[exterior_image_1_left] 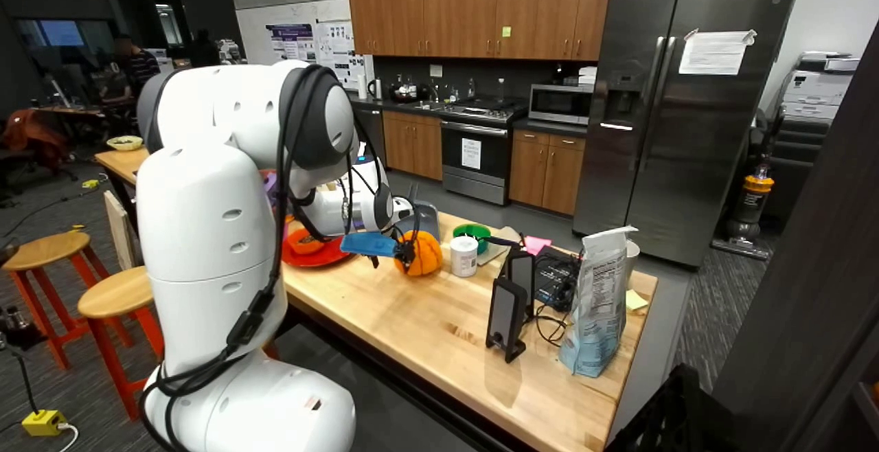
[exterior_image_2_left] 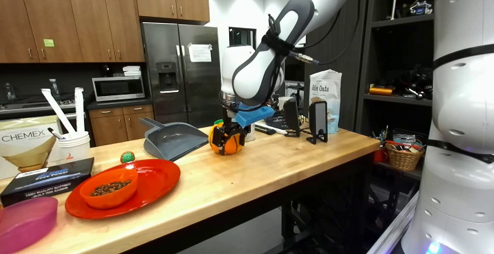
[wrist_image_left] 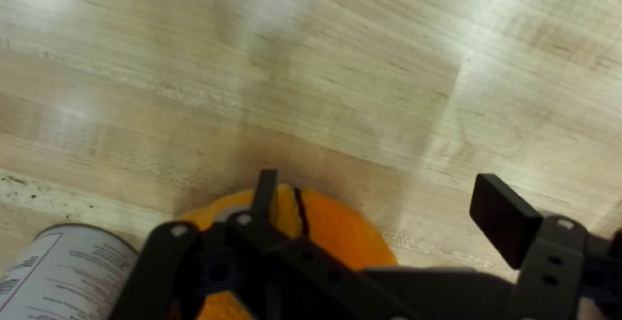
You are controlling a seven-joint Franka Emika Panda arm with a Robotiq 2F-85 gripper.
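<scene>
My gripper (wrist_image_left: 376, 191) stands open, its two black fingers wide apart. A soft orange ball with dark lines (wrist_image_left: 345, 227) lies on the table beneath it in the wrist view, partly hidden by the left finger and linkage. The right finger is off to the side of the ball, over bare wood. In both exterior views the gripper (exterior_image_2_left: 231, 134) is right at the orange ball (exterior_image_1_left: 427, 254); whether a finger touches it, I cannot tell. A white labelled can (wrist_image_left: 68, 271) stands close by, at the lower left of the wrist view. A blue piece (exterior_image_1_left: 371, 244) sits on the wrist.
Near the ball are a grey dustpan (exterior_image_2_left: 175, 140) and a green bowl (exterior_image_1_left: 474, 233). Farther along stand black speakers (exterior_image_1_left: 507, 318) and an oats bag (exterior_image_1_left: 596, 308). Toward the opposite end lie a red plate (exterior_image_2_left: 162, 176) with an orange bowl (exterior_image_2_left: 112, 198) and a black box (exterior_image_2_left: 48, 178).
</scene>
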